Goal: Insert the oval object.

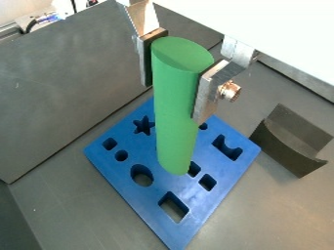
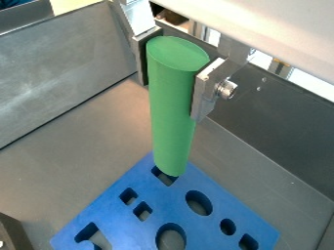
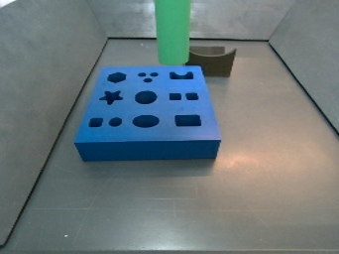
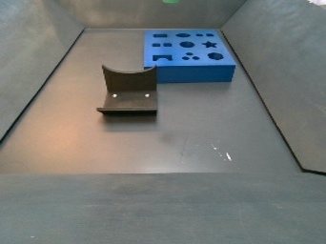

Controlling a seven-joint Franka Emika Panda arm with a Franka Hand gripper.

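My gripper point(image 1: 179, 73) is shut on the top of the oval object point(image 1: 174, 127), a tall bright green peg held upright; both wrist views show this, and the gripper point(image 2: 174, 73) grips the peg point(image 2: 173, 127) the same way there. One silver finger point(image 1: 209, 90) presses each side. The peg's lower end hangs over the blue block point(image 1: 216, 200) with several shaped holes. In a side view the peg point(image 3: 172, 30) stands above the far edge of the block point(image 3: 146, 144), and the gripper is out of view above. Whether the peg touches the block I cannot tell.
A dark grey curved piece point(image 3: 212, 60) sits on the floor just beyond the block, also in a side view point(image 4: 128, 91) and a wrist view point(image 1: 294, 142). Grey walls point(image 3: 54, 60) enclose the floor on all sides. The block point(image 4: 189, 55) lies near the far wall.
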